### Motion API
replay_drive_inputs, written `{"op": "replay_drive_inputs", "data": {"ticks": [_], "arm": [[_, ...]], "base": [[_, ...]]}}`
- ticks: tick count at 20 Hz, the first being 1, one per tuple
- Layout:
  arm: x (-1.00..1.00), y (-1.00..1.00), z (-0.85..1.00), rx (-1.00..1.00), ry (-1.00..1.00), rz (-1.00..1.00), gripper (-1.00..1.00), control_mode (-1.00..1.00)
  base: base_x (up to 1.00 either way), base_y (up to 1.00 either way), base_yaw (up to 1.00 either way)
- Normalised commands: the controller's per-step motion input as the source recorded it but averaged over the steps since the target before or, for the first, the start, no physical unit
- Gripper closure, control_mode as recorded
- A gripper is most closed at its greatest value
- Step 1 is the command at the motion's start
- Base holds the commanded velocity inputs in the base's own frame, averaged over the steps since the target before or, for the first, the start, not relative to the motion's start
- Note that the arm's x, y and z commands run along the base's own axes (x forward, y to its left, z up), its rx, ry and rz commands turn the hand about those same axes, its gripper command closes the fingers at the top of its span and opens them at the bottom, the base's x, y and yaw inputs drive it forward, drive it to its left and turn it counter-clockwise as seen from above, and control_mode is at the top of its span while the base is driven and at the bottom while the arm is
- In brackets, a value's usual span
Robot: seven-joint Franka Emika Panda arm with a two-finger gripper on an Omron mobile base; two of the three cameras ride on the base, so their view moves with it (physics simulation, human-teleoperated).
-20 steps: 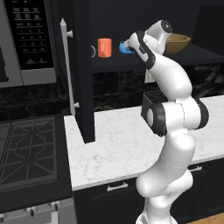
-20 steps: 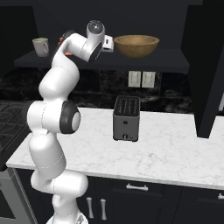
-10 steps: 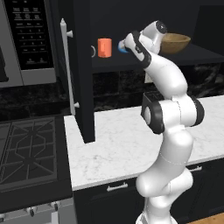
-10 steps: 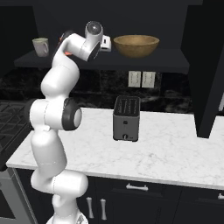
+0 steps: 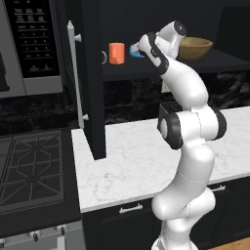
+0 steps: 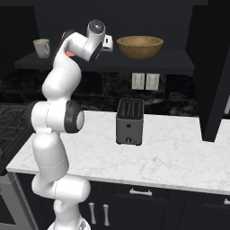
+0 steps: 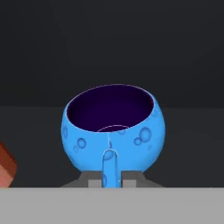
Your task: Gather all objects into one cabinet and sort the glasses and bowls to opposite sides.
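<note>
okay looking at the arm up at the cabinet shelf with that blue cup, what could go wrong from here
The blue cup sits close beside the orange cup, so a sideways drift of the pincer might knock the orange one. The open cabinet door hangs near the arm; a wide swing back could clip it. How firmly the handle is gripped cannot be judged.

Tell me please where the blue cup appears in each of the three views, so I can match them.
Left base view: blue cup just above the cabinet shelf, right of the orange cup, partly behind the arm.
Right base view: I cannot make it out.
Hand view: centre, handle facing the camera.
Shared landmark: the orange cup.
</note>
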Motion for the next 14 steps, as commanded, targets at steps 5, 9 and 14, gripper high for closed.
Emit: {"op": "replay_drive_inputs", "data": {"ticks": [5, 9, 14], "arm": [[-0.23, 0.40, -0.03, 0.00, -0.04, 0.03, 1.00, -1.00], [-0.42, 0.52, -0.12, 0.00, -0.03, 0.02, 1.00, -1.00], [-0.16, 0.40, -0.10, 0.00, -0.01, 0.02, 1.00, -1.00]], "base": [[0.00, 0.00, 0.00], [0.00, 0.00, 0.00], [0.00, 0.00, 0.00]]}}
